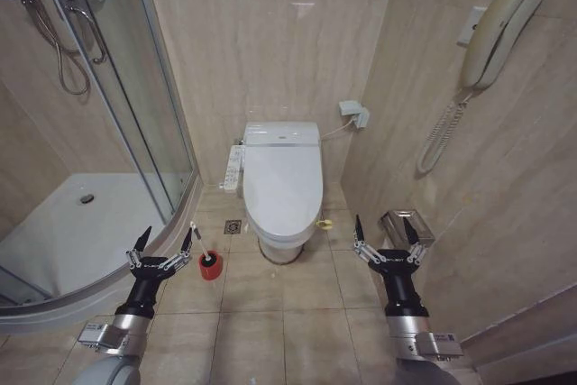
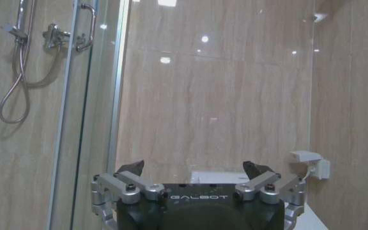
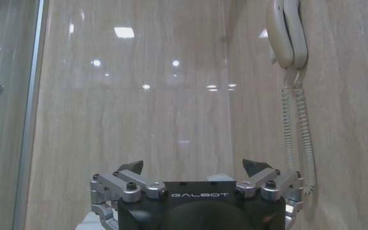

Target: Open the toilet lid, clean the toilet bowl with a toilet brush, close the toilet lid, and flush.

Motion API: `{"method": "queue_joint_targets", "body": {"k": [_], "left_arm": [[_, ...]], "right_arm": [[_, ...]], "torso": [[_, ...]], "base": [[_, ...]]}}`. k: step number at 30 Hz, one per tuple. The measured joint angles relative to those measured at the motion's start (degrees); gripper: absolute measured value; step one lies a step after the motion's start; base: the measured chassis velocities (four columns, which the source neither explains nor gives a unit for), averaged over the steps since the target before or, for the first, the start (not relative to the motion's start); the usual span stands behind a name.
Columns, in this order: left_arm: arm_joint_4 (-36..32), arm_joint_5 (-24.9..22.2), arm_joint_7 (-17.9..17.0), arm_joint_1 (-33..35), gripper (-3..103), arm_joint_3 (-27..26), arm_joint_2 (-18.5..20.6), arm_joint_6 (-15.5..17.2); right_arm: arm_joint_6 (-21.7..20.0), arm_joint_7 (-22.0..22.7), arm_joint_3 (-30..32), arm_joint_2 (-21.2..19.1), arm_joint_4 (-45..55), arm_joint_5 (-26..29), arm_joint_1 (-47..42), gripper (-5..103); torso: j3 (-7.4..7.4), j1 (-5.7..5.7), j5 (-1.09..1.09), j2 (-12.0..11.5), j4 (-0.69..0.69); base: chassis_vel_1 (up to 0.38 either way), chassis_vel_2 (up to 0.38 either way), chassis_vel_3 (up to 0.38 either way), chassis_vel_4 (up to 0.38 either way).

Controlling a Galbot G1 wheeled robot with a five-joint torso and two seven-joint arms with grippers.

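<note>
Beige tiled bathroom: I'm seeing the toilet lid [image 1: 283, 178] lying closed at the far wall, the toilet brush [image 1: 199, 242] standing near-left, my left hand [image 1: 163, 241] and right hand [image 1: 386, 231] hovering, fingers spread.

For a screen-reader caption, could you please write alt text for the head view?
A white floor-standing toilet with its glossy white oval lid shut stands against a beige tiled wall. The left gripper and right gripper hang open and empty in front. A thin-handled toilet brush stands in a small red cup beside the toilet.
</note>
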Motion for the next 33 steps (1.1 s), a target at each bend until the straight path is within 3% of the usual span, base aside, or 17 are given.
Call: {"method": "queue_joint_targets", "body": {"k": [33], "left_arm": [[0.0,0.0,0.0,0.0,100,0.0,0.0,0.0]], "right_arm": [[0.0,0.0,0.0,0.0,0.0,0.0,0.0,100]], "torso": [[0.00,0.01,0.00,0.0,0.00]], "base": [[0.000,0.000,0.000,0.000]]}}
